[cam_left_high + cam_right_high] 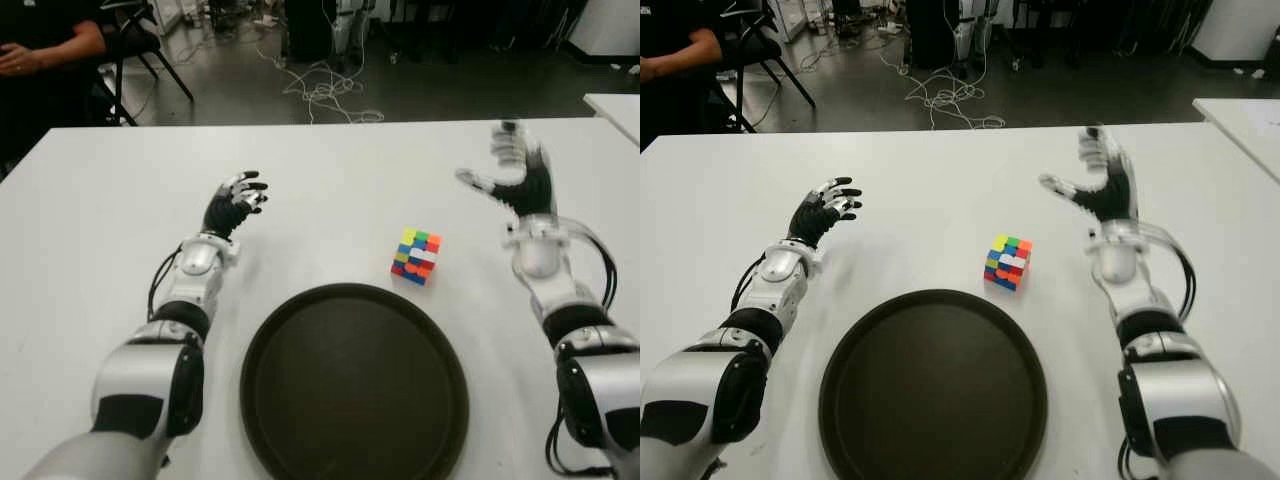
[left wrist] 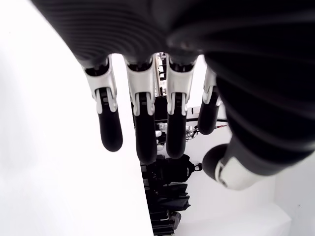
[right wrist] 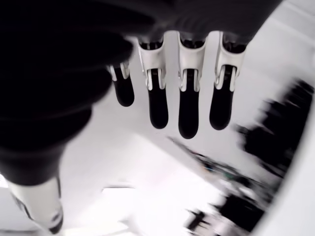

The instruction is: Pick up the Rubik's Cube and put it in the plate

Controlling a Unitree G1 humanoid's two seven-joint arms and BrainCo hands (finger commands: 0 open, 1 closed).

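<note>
Before us lies a white table [image 1: 330, 170], with a large dark round plate [image 1: 353, 385] at its near edge, nothing in it. Our right hand [image 1: 520, 180] is raised above the table beyond and to the right of the Rubik's Cube [image 1: 416, 256], palm turned inward, its fingers [image 3: 188, 108] spread and holding nothing. Our left hand [image 1: 234, 203] shows to the left of the plate, fingers [image 2: 109, 123] loosely extended, also holding nothing. The multicoloured cube sits on the table just beyond the plate's far right rim, apart from both hands. At the far left corner, a seated person's arm [image 1: 45, 50] is visible.
</note>
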